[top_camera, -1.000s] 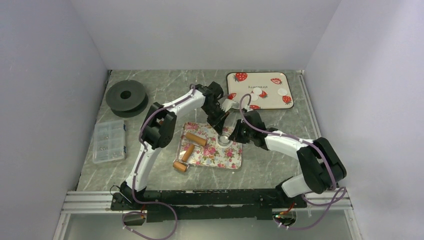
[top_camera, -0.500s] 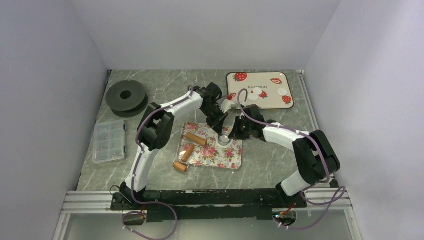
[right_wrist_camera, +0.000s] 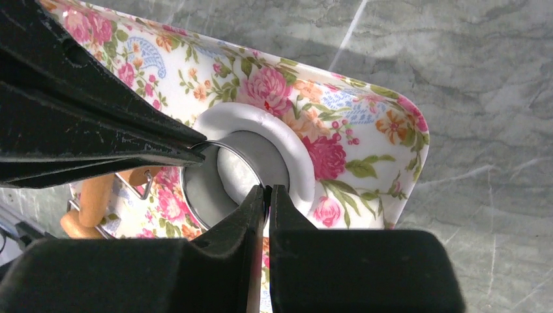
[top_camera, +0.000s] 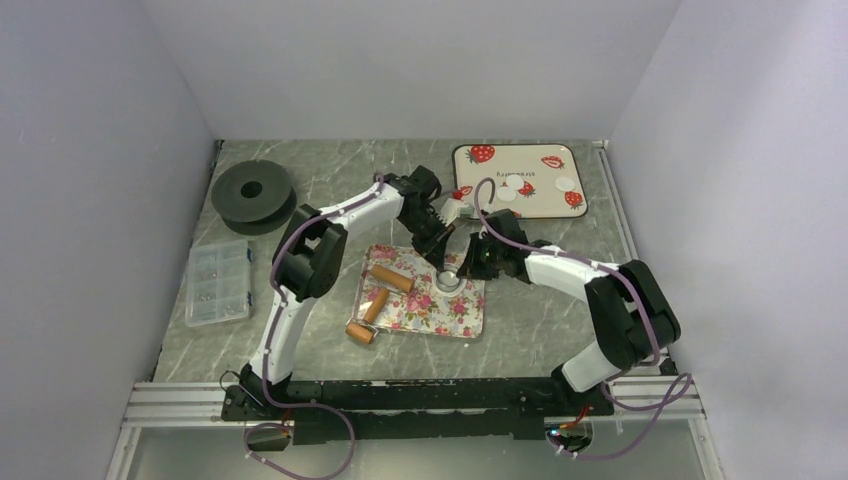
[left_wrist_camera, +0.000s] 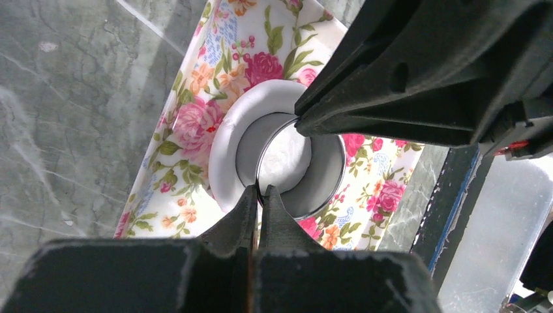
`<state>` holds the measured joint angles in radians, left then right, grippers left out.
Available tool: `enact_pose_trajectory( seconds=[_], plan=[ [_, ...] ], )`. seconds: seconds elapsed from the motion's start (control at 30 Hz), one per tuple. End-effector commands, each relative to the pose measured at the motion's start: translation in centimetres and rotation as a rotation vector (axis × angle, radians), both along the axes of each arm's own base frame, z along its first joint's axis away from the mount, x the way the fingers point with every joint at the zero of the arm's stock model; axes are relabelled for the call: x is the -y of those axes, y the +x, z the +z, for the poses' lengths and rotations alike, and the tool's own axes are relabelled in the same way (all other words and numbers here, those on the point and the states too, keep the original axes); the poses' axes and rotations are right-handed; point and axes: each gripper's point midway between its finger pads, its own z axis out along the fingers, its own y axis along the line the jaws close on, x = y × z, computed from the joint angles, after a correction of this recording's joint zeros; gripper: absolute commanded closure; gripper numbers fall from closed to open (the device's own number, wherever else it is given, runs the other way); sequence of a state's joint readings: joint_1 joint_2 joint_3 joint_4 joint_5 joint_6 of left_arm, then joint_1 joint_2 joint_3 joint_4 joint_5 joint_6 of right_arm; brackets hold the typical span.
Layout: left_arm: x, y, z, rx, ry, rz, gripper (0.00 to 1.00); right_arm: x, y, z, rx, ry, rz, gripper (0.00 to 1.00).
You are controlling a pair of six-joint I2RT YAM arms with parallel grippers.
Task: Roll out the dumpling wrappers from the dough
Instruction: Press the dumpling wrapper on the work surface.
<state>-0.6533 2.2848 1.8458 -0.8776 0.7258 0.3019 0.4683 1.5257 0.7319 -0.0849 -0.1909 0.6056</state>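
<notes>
top, wrappers: the dumpling wrappers lie on the strawberry tray, away from both grippers
top, arms: tips meet over the floral tray
left wrist: left gripper pinched tight on the ring cutter rim
right wrist: right gripper pinching the opposite rim, dough ringing the cutter

White arm links, black joints, looping purple cables.

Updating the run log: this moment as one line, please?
left jaws: shut on ring cutter rim | right jaws: shut on opposite rim | ring cutter: in dough on floral tray | wrappers: on strawberry tray
</notes>
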Motion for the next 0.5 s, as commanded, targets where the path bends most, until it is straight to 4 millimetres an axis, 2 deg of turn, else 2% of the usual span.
enact_pose_trajectory(
  seconds=[0.0,0.07,0.2,0.3,0.4,0.47],
  plan=[
    [-1.2,-6.5,-5.9,-0.137,0.154,-0.12,1.0,2.3,1.7,-2.2,-0.006,-0.127,-0.016,1.0],
    [-1.0,-5.8,-6.3,-0.13,0.16,-0.121,1.0,2.3,0.8,-2.2,-0.01,-0.125,-0.02,1.0],
    [0.3,-3.2,-6.0,-0.07,0.141,-0.111,1.0,1.3,-3.5,-3.1,-0.054,-0.106,-0.008,1.0],
    [0.8,-2.0,-5.8,-0.03,0.144,-0.115,1.0,0.8,-5.8,-3.6,-0.09,-0.087,0.0,1.0],
    [0.3,-2.5,-5.5,-0.039,0.149,-0.117,1.0,0.8,-5.0,-3.3,-0.066,-0.101,0.005,1.0],
    [-0.2,-3.6,-5.2,-0.065,0.148,-0.119,1.0,1.0,-2.9,-2.6,-0.037,-0.123,0.012,1.0]
  ],
)
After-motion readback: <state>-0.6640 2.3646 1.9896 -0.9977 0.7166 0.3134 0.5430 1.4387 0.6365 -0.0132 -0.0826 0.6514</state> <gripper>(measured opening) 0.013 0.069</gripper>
